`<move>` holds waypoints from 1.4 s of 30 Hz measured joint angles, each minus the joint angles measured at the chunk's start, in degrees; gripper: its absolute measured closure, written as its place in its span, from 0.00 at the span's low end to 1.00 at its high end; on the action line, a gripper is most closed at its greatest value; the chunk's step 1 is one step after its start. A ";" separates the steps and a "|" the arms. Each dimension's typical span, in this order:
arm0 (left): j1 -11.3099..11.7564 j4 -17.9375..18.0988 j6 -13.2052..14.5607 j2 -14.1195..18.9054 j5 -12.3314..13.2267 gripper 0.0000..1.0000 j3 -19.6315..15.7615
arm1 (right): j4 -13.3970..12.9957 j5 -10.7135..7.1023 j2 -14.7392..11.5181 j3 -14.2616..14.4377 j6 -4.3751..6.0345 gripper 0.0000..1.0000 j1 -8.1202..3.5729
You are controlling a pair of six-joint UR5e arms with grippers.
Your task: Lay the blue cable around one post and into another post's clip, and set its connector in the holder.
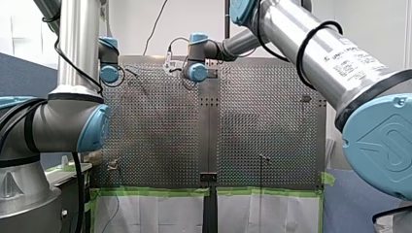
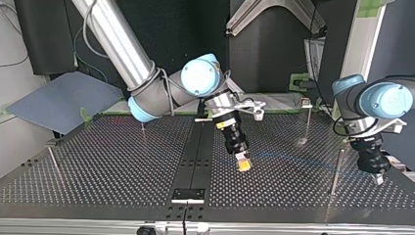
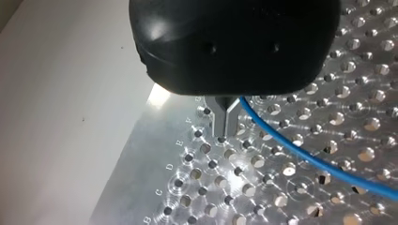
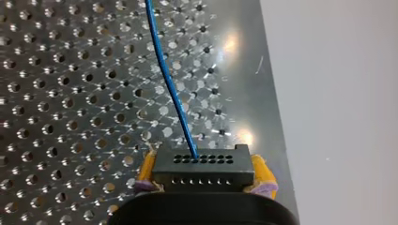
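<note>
Over the table (image 2: 98, 161), right gripper (image 4: 204, 174) clamps the connector (image 4: 202, 161), left gripper (image 3: 224, 123) looks closed beside the cable (image 4: 169, 89); hold it taut and low rounding the post (image 2: 335, 169).

robotics lab | perforated metal table (image 1: 262, 121) | robot arm (image 1: 73, 53) 9 o'clock | second robot arm (image 1: 320, 53) 3 o'clock | green tape (image 1: 155, 191) 6 o'clock

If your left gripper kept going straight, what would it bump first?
Probably the perforated table: my left gripper points down at it, tips seemingly just above the holes. The blue cable leads off sideways, not underneath.
</note>
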 joint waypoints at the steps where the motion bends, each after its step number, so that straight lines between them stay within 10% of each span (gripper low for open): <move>1: -0.01 0.12 -0.14 -0.05 0.00 1.00 -0.15 | 0.11 0.03 0.06 0.00 -0.02 0.95 0.00; 29: -1.99 2.51 -2.46 -4.28 2.30 1.00 -2.02 | 5.18 0.55 1.52 0.30 -0.67 0.95 -0.97; 42: -2.74 3.21 -2.23 -4.28 3.40 1.00 -2.06 | 6.10 3.75 2.78 2.17 -1.06 0.95 -0.99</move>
